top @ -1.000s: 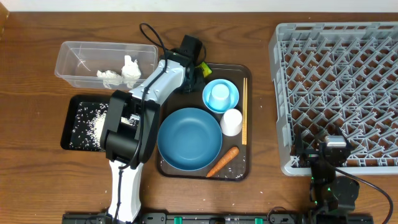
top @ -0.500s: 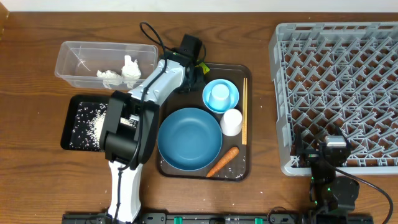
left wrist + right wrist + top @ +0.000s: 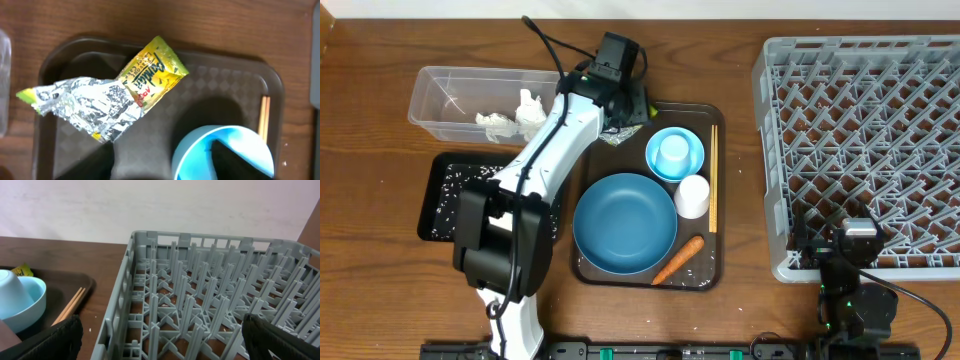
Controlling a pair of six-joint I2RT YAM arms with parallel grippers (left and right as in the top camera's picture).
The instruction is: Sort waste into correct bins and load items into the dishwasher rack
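Wrapper (image 3: 107, 95) lies on the tray (image 3: 227, 92) just ahead of the left claw (image 3: 167, 159), spread wide and empty.

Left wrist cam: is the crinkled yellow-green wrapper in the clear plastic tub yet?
No, the crinkled yellow-green wrapper lies on the dark-brown serving tray, next to the light-blue bowl.

Left arm (image 3: 555, 135) stretched far forward, jaws apart; right arm (image 3: 855, 290) folded low by its base, jaws wide apart.

Rack (image 3: 860, 150) cut off R edge; wrapper (image 3: 115, 95) mostly hidden overhead under arm (image 3: 555, 140).
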